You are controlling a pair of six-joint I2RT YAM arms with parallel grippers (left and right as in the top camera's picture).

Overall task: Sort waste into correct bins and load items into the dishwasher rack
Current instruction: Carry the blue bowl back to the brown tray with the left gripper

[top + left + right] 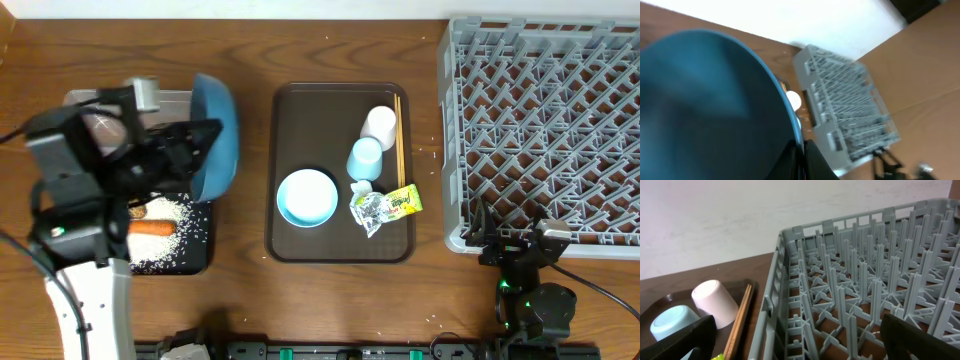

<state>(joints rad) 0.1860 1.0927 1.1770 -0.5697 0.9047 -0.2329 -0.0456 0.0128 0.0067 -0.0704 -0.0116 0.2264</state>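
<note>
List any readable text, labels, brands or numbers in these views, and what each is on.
None legible.
The snack wrapper on the brown tray carries print, but it is too small to read.
Nothing else in the three views shows any marking.

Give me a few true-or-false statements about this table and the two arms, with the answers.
1. The left jaws are shut on the dark blue dish, which is tipped steeply. True.
2. The dishwasher rack holds no dishes. True.
3. The carrot lies in that rack. False: it lies in the black tray among rice grains.
4. The snack wrapper sits in a bowl. False: it lies on the brown serving tray, beside the light blue bowl.
5. The right jaws are clamped on something. False: they stand open and empty.
</note>
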